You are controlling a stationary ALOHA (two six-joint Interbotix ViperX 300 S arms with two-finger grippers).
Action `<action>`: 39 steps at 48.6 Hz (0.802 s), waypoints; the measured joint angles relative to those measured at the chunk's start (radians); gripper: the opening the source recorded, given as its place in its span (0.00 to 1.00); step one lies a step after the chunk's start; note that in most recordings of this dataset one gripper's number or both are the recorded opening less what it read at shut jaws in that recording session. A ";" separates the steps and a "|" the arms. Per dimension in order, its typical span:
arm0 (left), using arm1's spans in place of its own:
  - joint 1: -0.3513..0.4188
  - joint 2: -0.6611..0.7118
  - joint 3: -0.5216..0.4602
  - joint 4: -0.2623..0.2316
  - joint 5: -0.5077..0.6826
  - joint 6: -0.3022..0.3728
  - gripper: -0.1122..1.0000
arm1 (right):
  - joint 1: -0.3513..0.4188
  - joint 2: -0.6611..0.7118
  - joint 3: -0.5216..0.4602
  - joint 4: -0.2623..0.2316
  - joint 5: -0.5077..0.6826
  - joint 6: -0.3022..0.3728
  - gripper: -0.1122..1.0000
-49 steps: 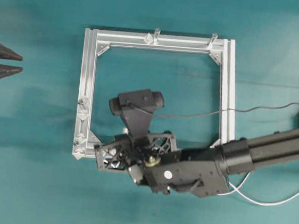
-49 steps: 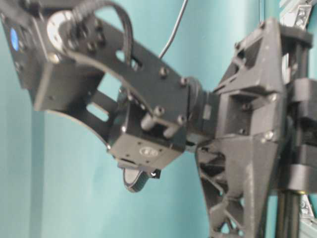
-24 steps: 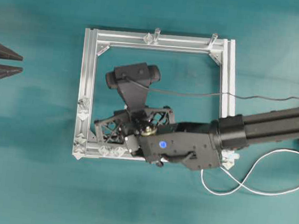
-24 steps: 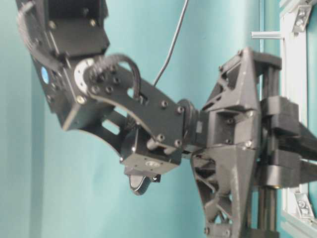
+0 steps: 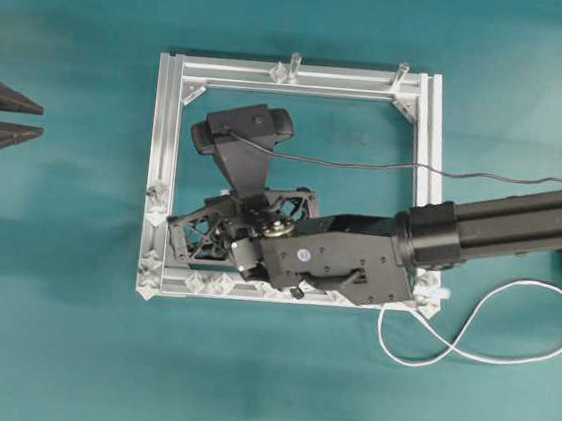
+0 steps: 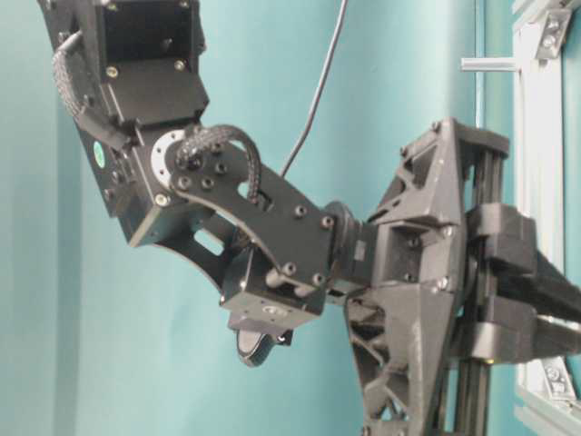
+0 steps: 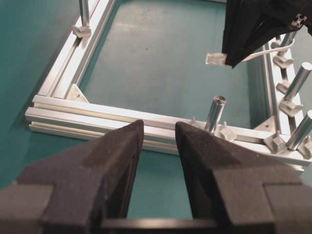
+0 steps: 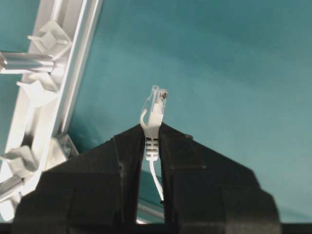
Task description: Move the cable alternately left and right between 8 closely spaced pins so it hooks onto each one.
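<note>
Frame: a square of silver rails (image 5: 161,173) lies flat on the teal surface (image 5: 45,347); it encloses bare teal, over which the right arm reaches.
Pins: whitish diamond pieces sit on the rails, several on the left rail (image 5: 157,197) and near the lower left corner; 1 more sits on the top rail. The arm hides part of the bottom rail.
Posts: 2 upright metal posts (image 5: 295,63) stand at the top rail.
Right hand: the right hand (image 8: 152,134) has its fingers closed on the cable just behind the plug, gripping the ribbed boot; the clear plug (image 8: 157,100) sticks out past the fingertips, above the teal inside the frame, near the left rail.
Cable: the cable (image 5: 489,333) trails from under the arm at the lower right corner and loops on the surface outside the frame.
Left hand: the left hand (image 7: 158,131) is open with nothing between its fingers, hovering outside the frame, well apart from the cable.
</note>
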 measured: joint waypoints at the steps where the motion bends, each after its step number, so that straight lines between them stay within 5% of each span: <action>1: 0.000 0.000 -0.002 0.000 0.000 0.000 0.45 | -0.002 0.002 -0.002 0.000 -0.002 0.000 0.21; 39: 0.000 0.000 0.000 0.000 -0.002 0.000 0.44 | -0.020 0.121 -0.187 -0.008 -0.040 -0.044 0.21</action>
